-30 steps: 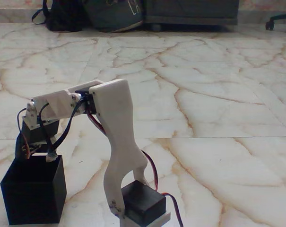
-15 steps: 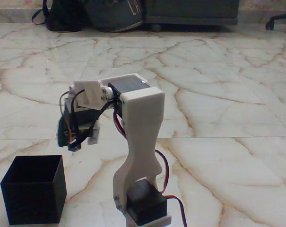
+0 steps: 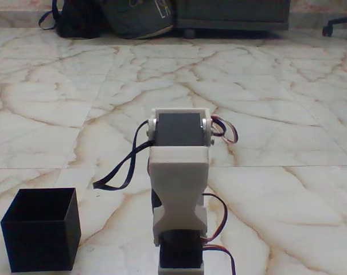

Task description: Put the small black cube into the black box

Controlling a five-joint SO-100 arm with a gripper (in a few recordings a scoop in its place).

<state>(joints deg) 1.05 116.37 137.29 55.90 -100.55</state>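
Observation:
The black box [image 3: 40, 229] stands open-topped on the marble floor at the lower left of the fixed view. The white arm [image 3: 179, 189] rises at the bottom centre, turned straight away from the camera, with a black servo block [image 3: 179, 129] at its top. Its own body hides the gripper, so the fingers cannot be seen. The small black cube is hidden; the box's inside is dark and I cannot tell what lies in it.
Black, red and white cables [image 3: 123, 172] loop off the arm's left and right sides. Dark bags [image 3: 113, 17] and furniture line the far edge of the floor. A chair base [image 3: 339, 26] sits at the top right. Open marble floor [image 3: 265, 109] stretches ahead.
The arm has swung from over the black box round to the right and now faces straight away. The gripper, earlier seen above the box, has passed behind the arm's body.

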